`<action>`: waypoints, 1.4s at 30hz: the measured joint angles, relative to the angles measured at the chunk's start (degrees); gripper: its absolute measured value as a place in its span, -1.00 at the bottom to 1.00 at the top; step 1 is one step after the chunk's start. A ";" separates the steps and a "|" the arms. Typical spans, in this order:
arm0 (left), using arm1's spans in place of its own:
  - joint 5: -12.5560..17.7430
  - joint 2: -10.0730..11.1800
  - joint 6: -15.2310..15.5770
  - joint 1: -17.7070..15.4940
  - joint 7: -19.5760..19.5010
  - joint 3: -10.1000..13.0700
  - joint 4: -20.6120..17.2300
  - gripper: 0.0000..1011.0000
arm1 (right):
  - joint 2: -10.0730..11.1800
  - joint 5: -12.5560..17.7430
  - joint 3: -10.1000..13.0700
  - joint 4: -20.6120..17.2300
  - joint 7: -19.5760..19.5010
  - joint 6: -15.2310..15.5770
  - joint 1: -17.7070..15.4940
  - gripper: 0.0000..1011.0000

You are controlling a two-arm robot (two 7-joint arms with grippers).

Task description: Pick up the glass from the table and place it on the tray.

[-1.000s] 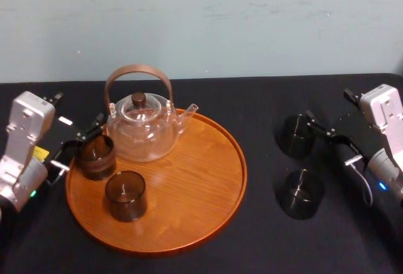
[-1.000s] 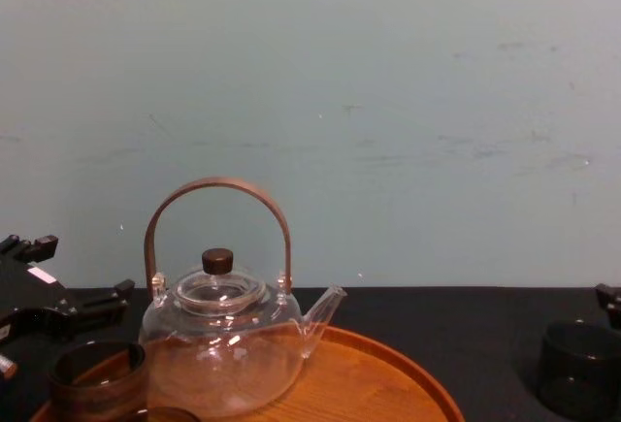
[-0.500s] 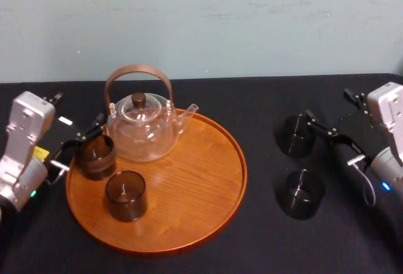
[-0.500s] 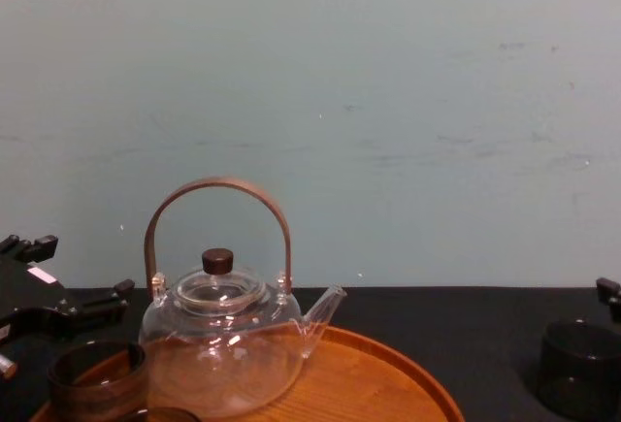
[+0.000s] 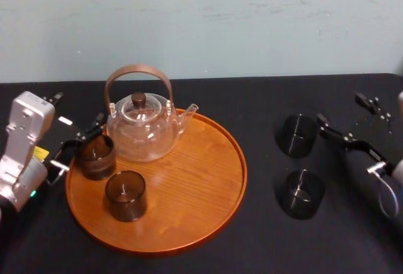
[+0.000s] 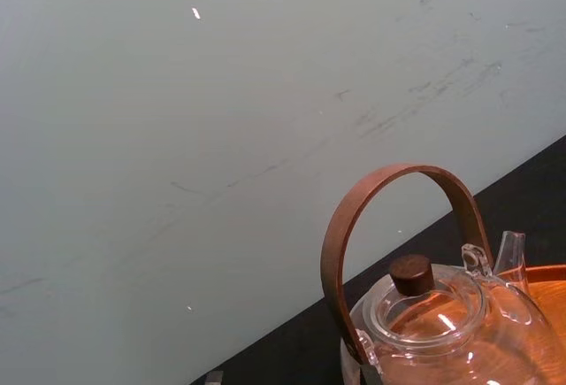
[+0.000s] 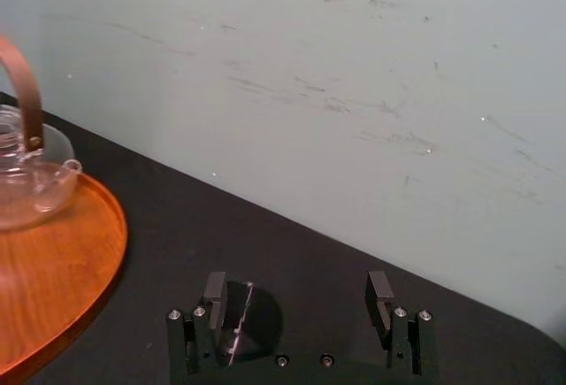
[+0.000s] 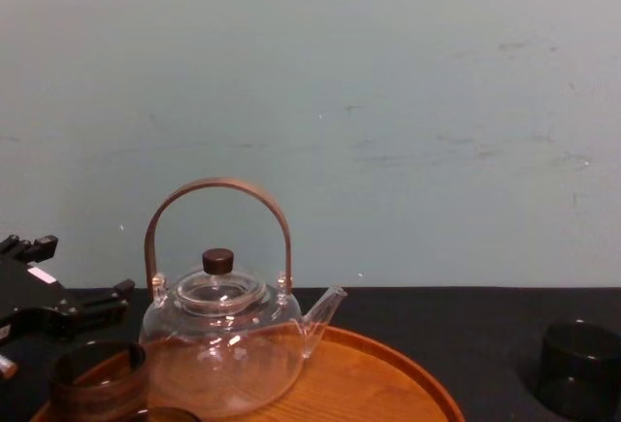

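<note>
Two smoky dark glasses stand on the black table at the right: a far glass and a near glass. My right gripper hovers open just right of the far glass, nothing between its fingers. In the right wrist view, that gripper is open and the glass sits partly behind one finger. The round wooden tray carries two more dark glasses, one by the teapot and one nearer. My left gripper stands open at the tray's left edge, beside the first of these.
A clear glass teapot with an arched brown handle stands at the back of the tray. A pale wall rises behind the table. The chest view shows the teapot, the tray and one table glass.
My right gripper has drawn back to the right, away from the far glass, still open. The left gripper and all the glasses have stayed put.
</note>
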 joint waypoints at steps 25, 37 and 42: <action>0.00 0.00 0.00 0.00 0.00 0.00 0.00 0.98 | 10.17 3.94 7.72 -9.99 11.30 1.09 -16.84 0.98; 0.00 0.00 0.00 0.00 0.00 0.00 0.00 0.98 | 12.79 3.69 7.69 -9.85 19.42 0.96 -18.50 0.98; 0.00 0.00 0.00 0.00 0.00 0.00 0.00 0.98 | 12.64 2.96 7.15 -9.48 21.36 1.87 -17.95 0.98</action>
